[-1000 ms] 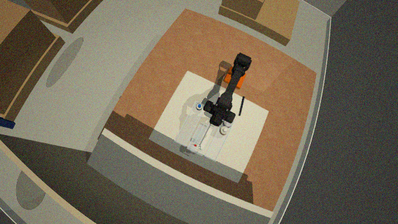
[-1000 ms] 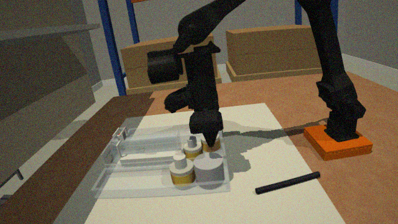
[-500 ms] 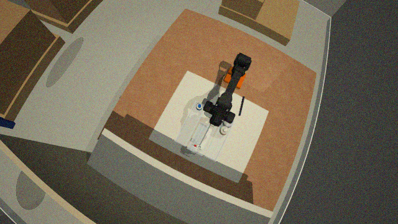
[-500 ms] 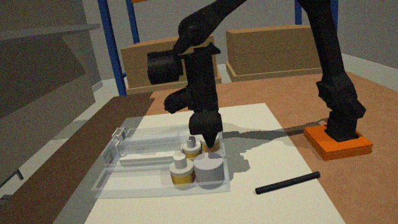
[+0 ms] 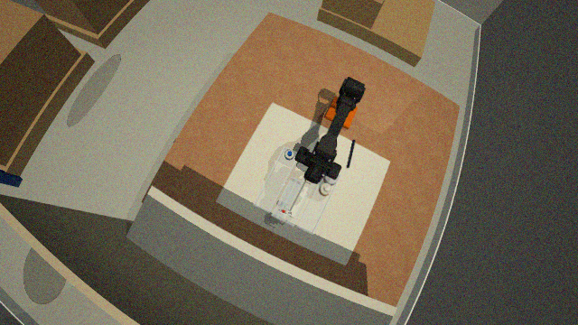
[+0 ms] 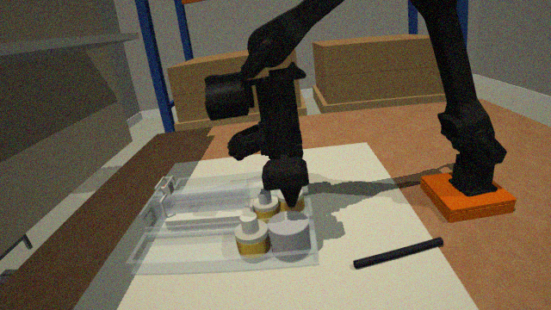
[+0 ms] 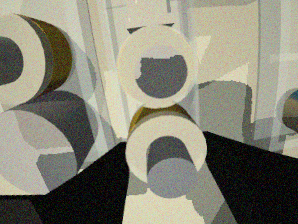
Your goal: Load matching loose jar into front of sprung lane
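The lane jar (image 6: 266,207) (image 7: 129,62), amber with a cream shoulder and narrow grey cap, stands upright in the sprung lane, in front of the white pusher (image 6: 207,221). My gripper (image 6: 293,203) (image 7: 164,143) is low over the lane's front end, shut on a matching jar (image 6: 298,206) (image 7: 137,150). The held jar is about upright and directly in front of the lane jar; in the wrist view they overlap, so touching or a small gap cannot be told. Its base and the front stop are hidden, so floor contact cannot be told.
In the neighbouring lane stand another amber jar (image 6: 252,246) (image 7: 61,52) and a wide grey jar (image 6: 289,234) (image 7: 30,150), close beside the left finger in the wrist view. A blue-topped jar (image 5: 289,154) is on the other side. A black rod (image 5: 350,153) (image 6: 398,253) lies in front of the clear rack (image 6: 224,266).
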